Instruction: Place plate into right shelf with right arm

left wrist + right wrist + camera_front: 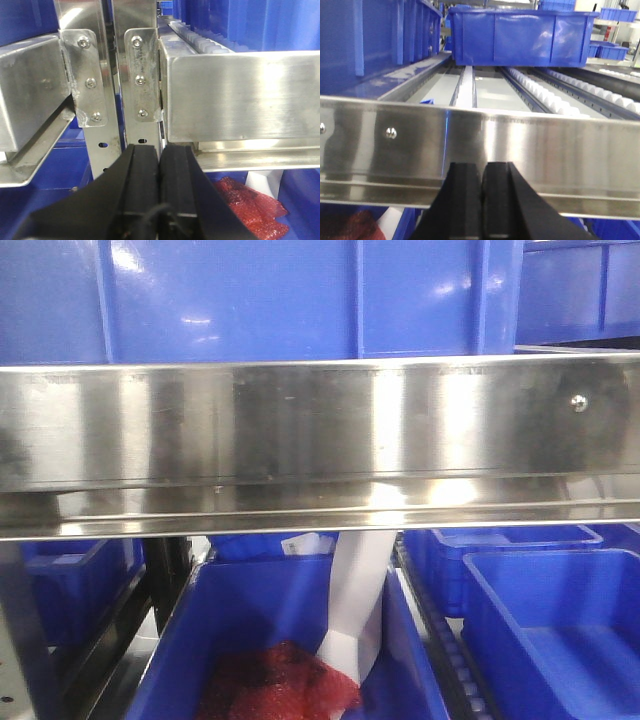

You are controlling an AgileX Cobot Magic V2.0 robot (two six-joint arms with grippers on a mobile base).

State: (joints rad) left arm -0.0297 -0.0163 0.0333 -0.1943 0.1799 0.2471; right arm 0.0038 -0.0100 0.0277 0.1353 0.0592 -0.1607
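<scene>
The plate is out of view in every frame. The right shelf fills the views: its brushed steel front rail [320, 430] runs across the front view and also right in front of my right gripper [481, 167]. That gripper is shut with nothing between its black fingers [465, 200], and it sits just below the rail [545, 150]. My left gripper [160, 155] is also shut and empty, facing the shelf's bolted steel uprights [142, 80] and the end of a rail [240, 95].
A blue bin [290, 630] under the rail holds a red mesh bundle [275, 685] and a white strip [355, 600]. Another blue bin [560, 630] sits to its right, and one [300, 295] above the rail. On the roller tier [555, 97] stands a blue bin [520, 37].
</scene>
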